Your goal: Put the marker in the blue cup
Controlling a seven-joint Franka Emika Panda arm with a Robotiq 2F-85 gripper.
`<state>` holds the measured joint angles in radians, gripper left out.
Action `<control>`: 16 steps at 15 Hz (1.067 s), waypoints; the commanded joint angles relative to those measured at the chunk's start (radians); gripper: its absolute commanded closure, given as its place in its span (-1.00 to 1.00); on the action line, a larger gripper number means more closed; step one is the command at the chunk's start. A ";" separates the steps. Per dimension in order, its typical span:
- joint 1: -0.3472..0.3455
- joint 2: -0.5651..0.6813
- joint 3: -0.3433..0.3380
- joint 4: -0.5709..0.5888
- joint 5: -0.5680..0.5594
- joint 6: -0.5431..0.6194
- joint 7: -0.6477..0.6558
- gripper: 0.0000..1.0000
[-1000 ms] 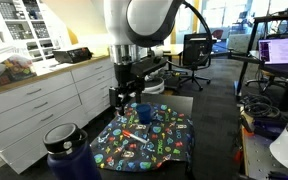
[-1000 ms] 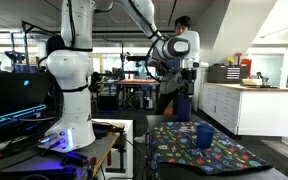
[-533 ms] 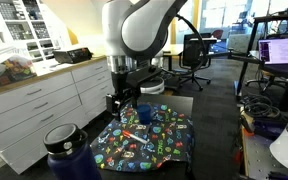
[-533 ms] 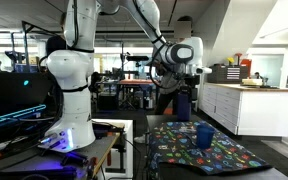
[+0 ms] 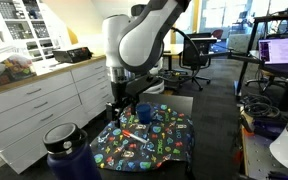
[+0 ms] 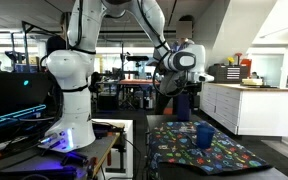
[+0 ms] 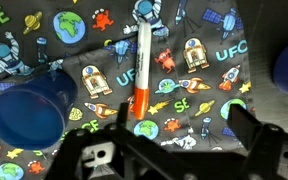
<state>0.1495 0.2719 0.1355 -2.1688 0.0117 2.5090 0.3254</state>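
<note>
- White marker with orange cap lies on space-print cloth, frame centre.
- Small dark-blue cylindrical cup lower left, apart.
- Black gripper bottom edge, released, empty.

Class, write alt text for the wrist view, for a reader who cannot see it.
A white marker with an orange end lies on a space-print cloth, just beyond the gripper, whose jaws are open. A blue cup sits left of it.
</note>
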 commanded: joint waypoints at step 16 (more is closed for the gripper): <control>0.006 0.210 -0.048 0.152 0.003 -0.015 -0.112 -1.00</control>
<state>0.1494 0.4519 0.1019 -2.0471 0.0117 2.5086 0.2332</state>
